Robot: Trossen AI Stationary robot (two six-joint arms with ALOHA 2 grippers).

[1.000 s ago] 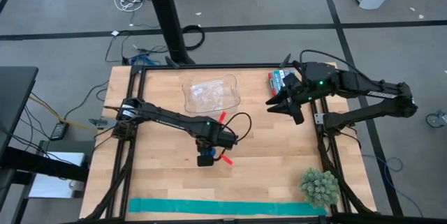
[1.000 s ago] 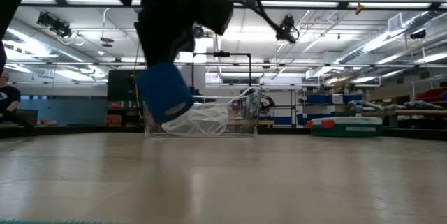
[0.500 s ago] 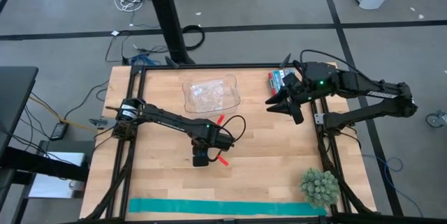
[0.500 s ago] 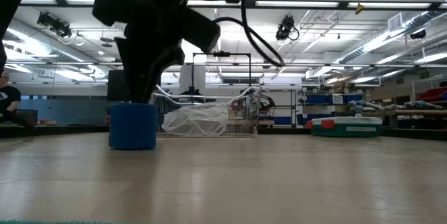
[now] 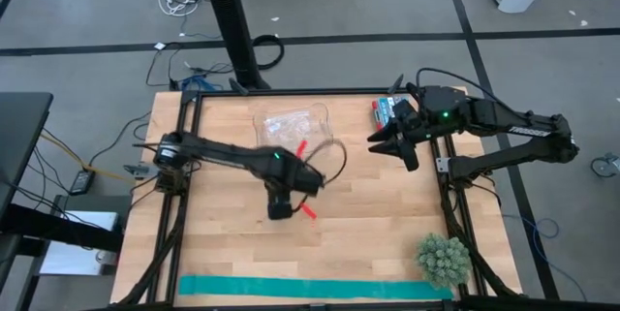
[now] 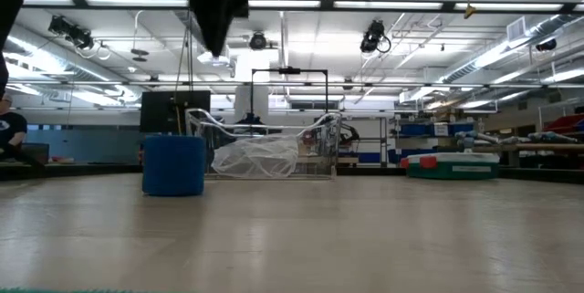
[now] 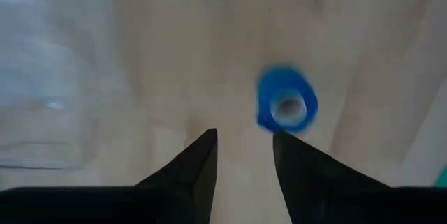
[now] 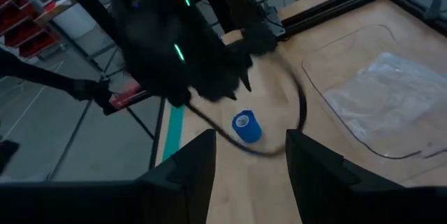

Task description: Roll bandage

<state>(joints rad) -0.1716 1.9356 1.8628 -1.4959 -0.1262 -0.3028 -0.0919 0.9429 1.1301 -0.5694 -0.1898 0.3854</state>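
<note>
High view: the left gripper (image 5: 280, 206) is seen over the middle of the table (image 5: 223, 253), hiding the bandage beneath it; its finger gap cannot be read from above. The right gripper (image 5: 381, 143) is held above the table near the far right corner, fingers spread, nothing between them. A clear bag (image 5: 291, 129) lies toward the far edge, a teal strip (image 5: 310, 289) runs along the near edge, a green plant ball (image 5: 444, 259) sits at the near right corner, and a small box (image 5: 387, 110) is at the far right. Low view: the bandage (image 6: 173, 164) is seen as a blue roll standing upright on the table, free of any contact, with the left arm's dark bulk above it and clear of it; the bag (image 6: 257, 157) lies behind, to one side. Left wrist view: the roll (image 7: 286, 105) is viewed end-on, hollow core visible, beyond the fingertips (image 7: 201, 155); the jaws are parted and nothing is held. Right wrist view: the roll (image 8: 246, 127) is seen upright on the table below the left arm, well apart from the right fingers (image 8: 199, 158), which are spread and empty; the bag (image 8: 391, 91) lies off to the side.
</note>
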